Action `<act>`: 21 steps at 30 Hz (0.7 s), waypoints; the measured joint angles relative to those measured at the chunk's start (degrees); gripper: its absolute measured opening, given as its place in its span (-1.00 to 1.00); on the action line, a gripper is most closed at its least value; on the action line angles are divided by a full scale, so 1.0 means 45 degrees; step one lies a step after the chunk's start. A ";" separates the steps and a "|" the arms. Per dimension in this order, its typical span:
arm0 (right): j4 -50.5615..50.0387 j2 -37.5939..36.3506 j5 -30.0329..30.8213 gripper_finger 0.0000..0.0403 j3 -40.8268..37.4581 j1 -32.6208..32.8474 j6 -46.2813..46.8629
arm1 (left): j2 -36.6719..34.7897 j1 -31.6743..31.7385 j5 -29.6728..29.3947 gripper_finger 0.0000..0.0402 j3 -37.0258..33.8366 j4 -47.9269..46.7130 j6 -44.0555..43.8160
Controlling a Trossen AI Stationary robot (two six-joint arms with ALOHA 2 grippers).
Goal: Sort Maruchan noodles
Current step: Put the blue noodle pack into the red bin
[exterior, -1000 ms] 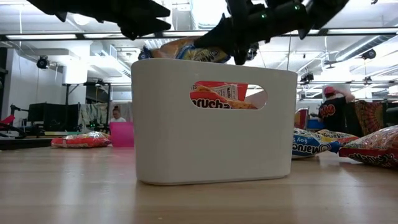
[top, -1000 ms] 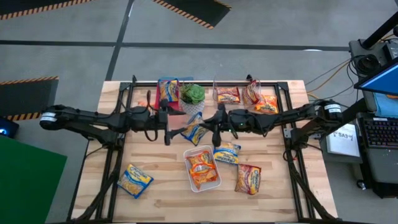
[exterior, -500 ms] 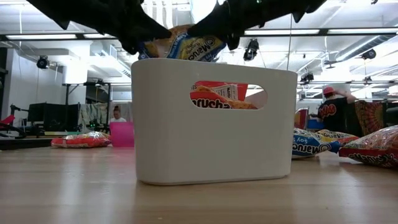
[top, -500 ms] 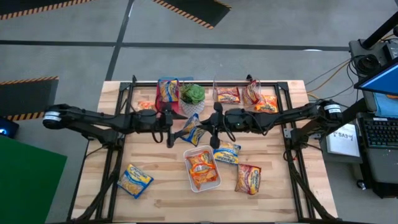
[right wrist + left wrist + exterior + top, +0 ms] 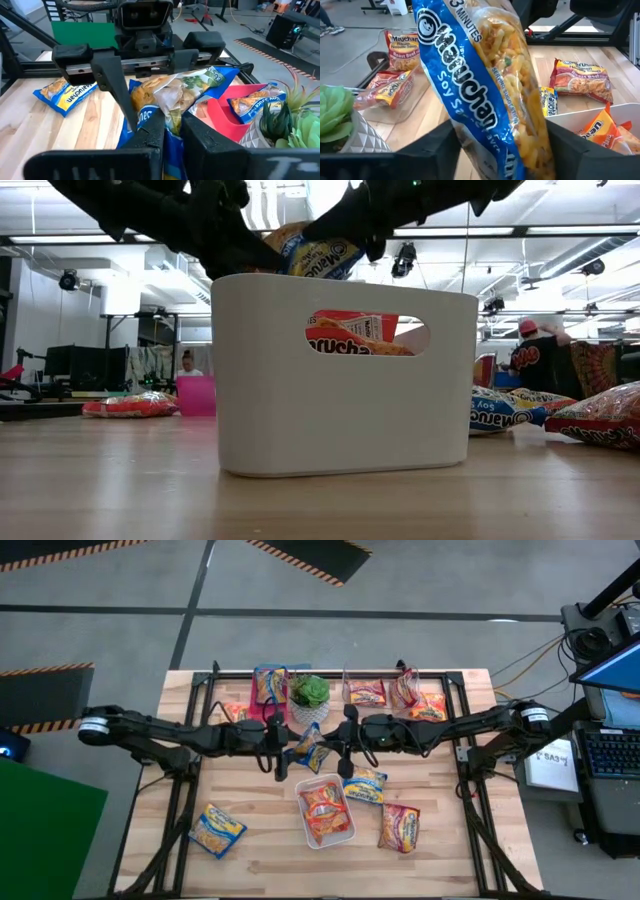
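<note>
Hanging above the middle of the wooden table (image 5: 250, 850), a blue-edged noodle packet (image 5: 308, 749) is pinched between the fingers of the right gripper (image 5: 332, 751), whose jaws are clenched on the packet's edge, as the right wrist view shows. The left gripper (image 5: 280, 752) is met at the packet's 9 o'clock side with its fingers spread wide; the packet is seen standing between them in the left wrist view, and whether the pads touch it cannot be told. In the low view the packet is seen above the rim of the white bin (image 5: 345, 375), between the two dark arms.

In the overhead view the white bin is found just at 5 o'clock of the held packet, with orange-fronted packets (image 5: 324, 812) lying inside it. Another blue-edged packet (image 5: 365, 784) is lying just at 3 o'clock of the bin, touching or nearly touching its wall, and a red-edged packet (image 5: 399, 827) is set a little beyond that at 4 o'clock. A lone blue-edged packet (image 5: 217, 830) is seen well apart near the table's 7 o'clock corner.

Along the 12 o'clock edge a pink bin (image 5: 262, 700) with a packet in it, a green potted plant (image 5: 310, 692) and a clear container (image 5: 366, 693) holding packets are lined up, the plant between the two.
</note>
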 joint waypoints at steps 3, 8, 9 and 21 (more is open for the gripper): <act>-0.0096 0.0000 0.0005 -0.76 0.0000 0.0000 0.0119 | -0.0040 0.0000 0.0000 -0.28 0.0000 -0.0027 0.0000; -0.0165 0.0000 0.0000 -0.52 0.0002 -0.0001 0.0423 | -0.0170 0.0000 -0.0005 -0.61 0.0000 -0.0039 -0.0049; -0.0169 0.0000 0.0002 -0.45 0.0002 -0.0005 0.0495 | -0.0175 0.0000 -0.0005 -0.66 0.0000 -0.0039 -0.0049; -0.2083 -0.1570 0.0324 0.19 0.0000 -0.0189 0.0795 | -0.1549 0.0019 -0.1501 -0.77 0.0000 -0.1799 0.0290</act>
